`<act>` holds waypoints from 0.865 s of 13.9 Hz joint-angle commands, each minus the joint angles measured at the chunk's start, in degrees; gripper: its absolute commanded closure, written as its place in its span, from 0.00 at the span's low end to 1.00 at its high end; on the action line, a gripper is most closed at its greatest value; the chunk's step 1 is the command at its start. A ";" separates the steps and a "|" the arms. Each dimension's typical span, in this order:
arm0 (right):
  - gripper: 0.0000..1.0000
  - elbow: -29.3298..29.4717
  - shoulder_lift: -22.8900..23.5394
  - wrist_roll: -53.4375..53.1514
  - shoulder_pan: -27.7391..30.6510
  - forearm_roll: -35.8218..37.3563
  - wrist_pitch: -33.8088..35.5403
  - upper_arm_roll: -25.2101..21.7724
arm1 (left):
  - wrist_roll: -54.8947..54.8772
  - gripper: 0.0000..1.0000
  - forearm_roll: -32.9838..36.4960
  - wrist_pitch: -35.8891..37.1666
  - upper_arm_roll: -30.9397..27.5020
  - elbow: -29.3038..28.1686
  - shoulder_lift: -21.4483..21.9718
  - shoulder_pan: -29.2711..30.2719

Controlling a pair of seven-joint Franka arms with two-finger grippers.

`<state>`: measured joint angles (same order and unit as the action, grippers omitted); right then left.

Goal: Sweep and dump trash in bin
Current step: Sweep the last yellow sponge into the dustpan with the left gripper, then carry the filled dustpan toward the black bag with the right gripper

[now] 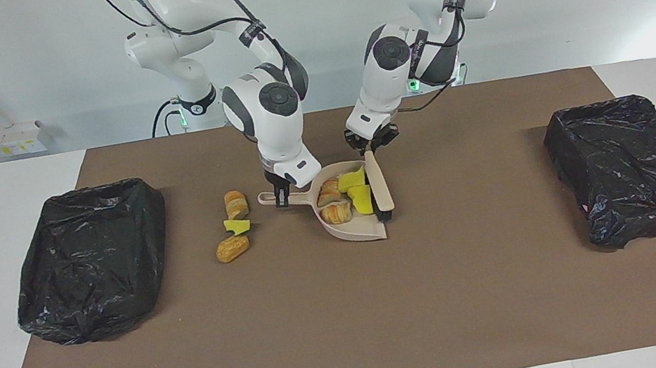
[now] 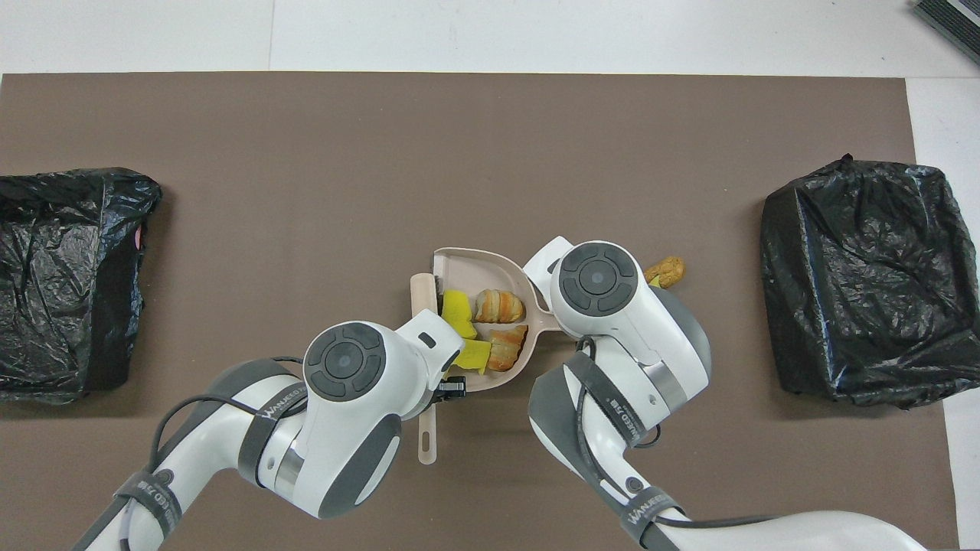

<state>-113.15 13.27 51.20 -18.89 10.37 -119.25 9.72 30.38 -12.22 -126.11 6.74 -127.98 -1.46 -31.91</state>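
A beige dustpan [image 1: 363, 229] lies mid-mat, holding two bread-like pieces [image 1: 337, 212] and two yellow sponge chunks [image 1: 362, 199]. My right gripper [image 1: 281, 196] is shut on the dustpan's handle. My left gripper [image 1: 369, 143] is shut on a beige brush [image 1: 378, 182], whose bristles stand at the pan's open side beside the sponge. Two more bread pieces [image 1: 233, 248] and a yellow chunk [image 1: 236, 226] lie on the mat beside the handle, toward the right arm's end. In the overhead view the dustpan [image 2: 467, 264], brush [image 2: 422, 294] and pan trash [image 2: 499, 306] show; my right gripper is hidden under its wrist, and my left one partly shows.
Two black-bagged bins stand on the brown mat, one at the right arm's end [image 1: 91, 260] and one at the left arm's end [image 1: 635, 166]. In the overhead view they show too, the right arm's [image 2: 857, 275] and the left arm's [image 2: 65, 275].
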 commanded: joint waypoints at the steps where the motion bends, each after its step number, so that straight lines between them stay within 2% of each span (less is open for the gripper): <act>1: 1.00 -1.46 -0.26 0.57 1.31 1.32 -1.77 0.38 | 0.91 1.00 2.02 3.66 -0.15 0.98 0.40 0.62; 4: 1.00 -1.46 -0.17 0.48 1.66 1.06 -2.12 0.38 | 0.91 1.00 4.92 6.57 -0.50 2.82 1.10 1.67; 8: 1.00 0.46 -1.04 4.76 3.67 0.10 -0.90 0.47 | 0.82 1.00 5.71 18.86 -0.42 10.72 4.26 7.29; 11: 1.00 4.05 -2.80 12.49 7.10 -3.33 4.35 0.39 | 2.39 1.00 5.80 25.02 0.37 8.47 8.91 6.17; 12: 1.00 5.90 -2.81 14.69 8.68 -3.42 6.90 0.47 | 4.14 1.00 5.80 24.34 0.46 6.80 10.32 3.81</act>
<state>-110.21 11.91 60.56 -13.10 9.19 -116.91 9.67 31.27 -7.39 -102.30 6.46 -117.55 5.36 -25.22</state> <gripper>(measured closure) 0.683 0.744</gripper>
